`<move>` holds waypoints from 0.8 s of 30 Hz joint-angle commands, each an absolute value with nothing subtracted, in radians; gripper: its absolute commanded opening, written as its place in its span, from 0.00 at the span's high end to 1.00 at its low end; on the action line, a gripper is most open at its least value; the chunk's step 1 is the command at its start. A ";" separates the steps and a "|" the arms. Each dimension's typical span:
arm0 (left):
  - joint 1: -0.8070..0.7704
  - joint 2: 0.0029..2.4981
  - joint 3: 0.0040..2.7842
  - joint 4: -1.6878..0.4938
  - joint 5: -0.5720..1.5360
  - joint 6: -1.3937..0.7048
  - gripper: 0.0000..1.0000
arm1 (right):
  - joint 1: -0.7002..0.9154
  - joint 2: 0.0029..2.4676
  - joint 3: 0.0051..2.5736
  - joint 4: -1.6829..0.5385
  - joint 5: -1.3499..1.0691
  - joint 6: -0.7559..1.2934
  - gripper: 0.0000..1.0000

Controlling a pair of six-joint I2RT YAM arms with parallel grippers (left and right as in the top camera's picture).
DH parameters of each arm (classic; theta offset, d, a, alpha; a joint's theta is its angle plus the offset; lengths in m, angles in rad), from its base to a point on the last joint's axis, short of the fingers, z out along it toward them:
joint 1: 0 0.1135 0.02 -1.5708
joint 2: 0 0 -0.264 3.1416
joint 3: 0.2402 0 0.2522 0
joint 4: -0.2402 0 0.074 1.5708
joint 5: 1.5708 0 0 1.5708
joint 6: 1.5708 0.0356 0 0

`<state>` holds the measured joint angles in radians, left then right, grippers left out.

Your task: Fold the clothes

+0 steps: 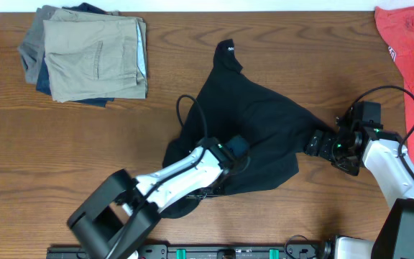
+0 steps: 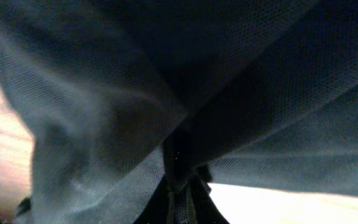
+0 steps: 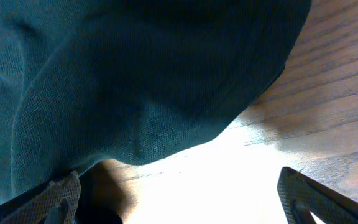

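Note:
The clothes [image 1: 254,119] are one black garment, crumpled in the middle of the table, with a small white logo [image 1: 230,50] at its far tip. My left gripper [image 1: 237,149] rests on the garment's near part. In the left wrist view that gripper [image 2: 180,190] is shut, with a bunched fold of the black mesh fabric [image 2: 104,124] pinched between its jaws. My right gripper [image 1: 320,142] sits at the garment's right corner. In the right wrist view it [image 3: 179,199] stands wide open, the fabric's edge [image 3: 135,93] lying just ahead of it and brushing the left finger [image 3: 61,196].
A stack of folded tan, grey and blue trousers [image 1: 92,54] lies at the back left. A red shirt [image 1: 412,43] lies at the back right edge. A black cable [image 1: 184,108] loops beside the garment's left side. Bare wood [image 1: 63,144] stretches to the left.

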<state>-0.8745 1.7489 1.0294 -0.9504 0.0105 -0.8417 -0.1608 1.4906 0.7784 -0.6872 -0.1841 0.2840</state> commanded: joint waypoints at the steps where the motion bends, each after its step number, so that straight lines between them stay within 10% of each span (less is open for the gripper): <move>1: -0.854 1.678 1.053 -0.987 -0.038 -0.847 0.94 | -0.162 1.494 0.778 -0.688 -0.188 0.276 0.01; 24: -0.705 1.448 1.053 -1.173 -0.065 -0.765 0.84 | -0.162 1.494 0.778 -0.691 -0.188 0.276 0.01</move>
<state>-0.7105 1.4555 1.0313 -1.1641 -0.0380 -0.7883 -0.1608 1.4906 0.7784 -0.6899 -0.1841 0.2840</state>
